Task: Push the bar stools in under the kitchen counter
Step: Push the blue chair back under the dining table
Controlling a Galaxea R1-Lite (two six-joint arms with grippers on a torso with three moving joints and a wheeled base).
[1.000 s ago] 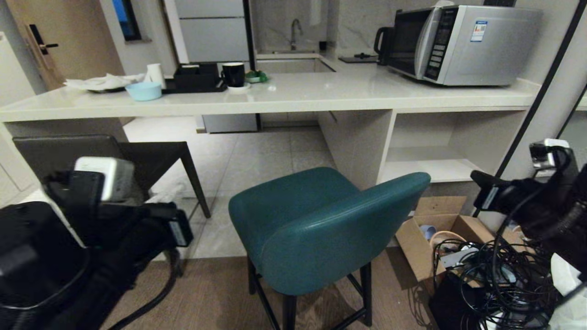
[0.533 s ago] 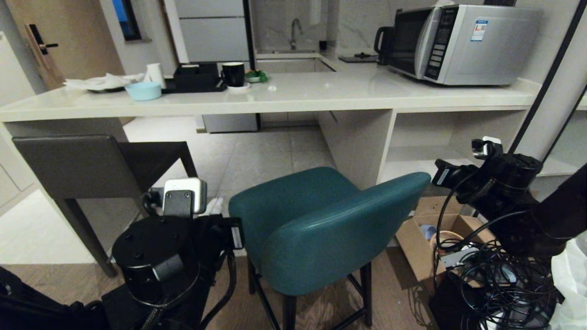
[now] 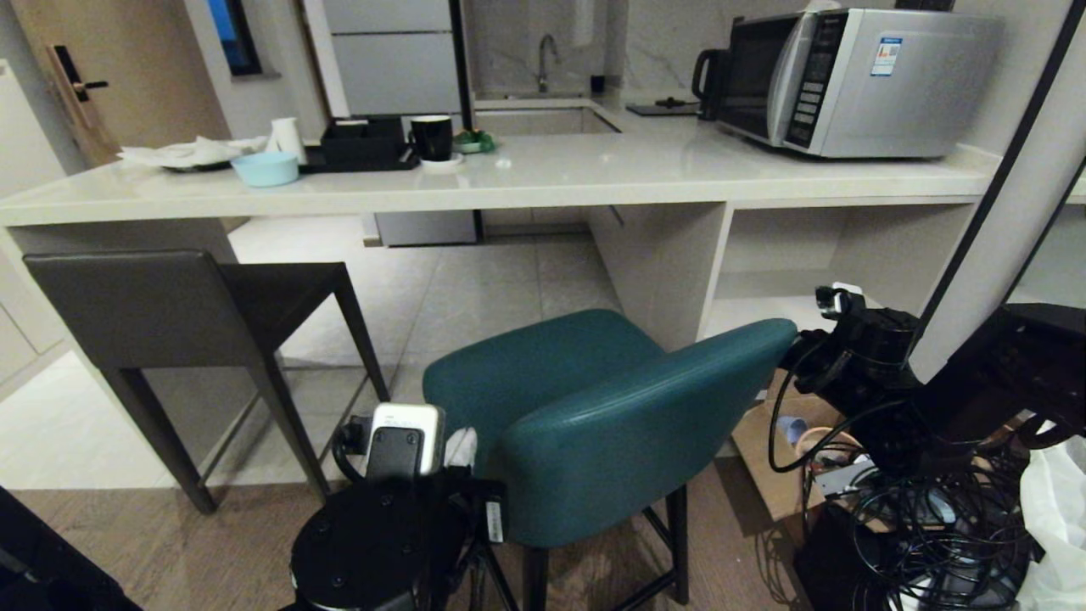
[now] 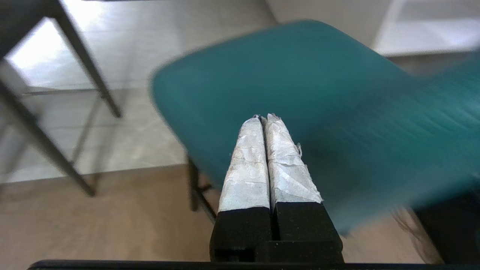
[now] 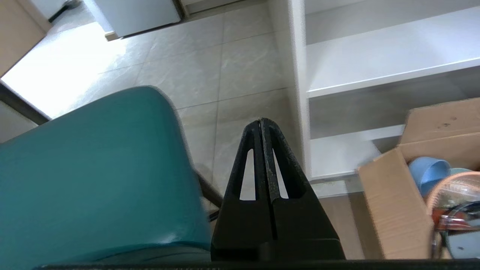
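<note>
Head view puts your left gripper (image 3: 462, 450) nearest you, low at the left end of the teal stool's (image 3: 594, 416) curved backrest. Its left wrist view shows the white-wrapped fingers (image 4: 249, 157) pressed together with nothing between them, tips up against the teal upholstery; whether they actually touch it you cannot tell. Your right gripper (image 5: 262, 122) sits off the right end of that same backrest, black fingers clenched flat on each other and gripping nothing, pointing past the stool's edge toward the tiled floor (image 3: 475, 288) and the white shelving (image 3: 789, 297). Just right of the teal stool, below the right arm, lie an open cardboard box (image 3: 793, 424) and a tangle of black cables (image 3: 925, 518).

The teal stool stands out on the wood floor (image 3: 195, 543), well short of the kitchen counter (image 3: 526, 182), its backrest toward you and its seat facing the counter. Left of the teal stool, the dark grey stool (image 3: 170, 305) stands with its backrest at the counter's edge, its seat tucked beneath it.

Beyond the teal stool, the counter carries a light blue bowl (image 3: 265, 168), a black tray (image 3: 361, 144) and a black mug (image 3: 432, 137) toward its left, and a silver microwave (image 3: 848, 81) at the right.
</note>
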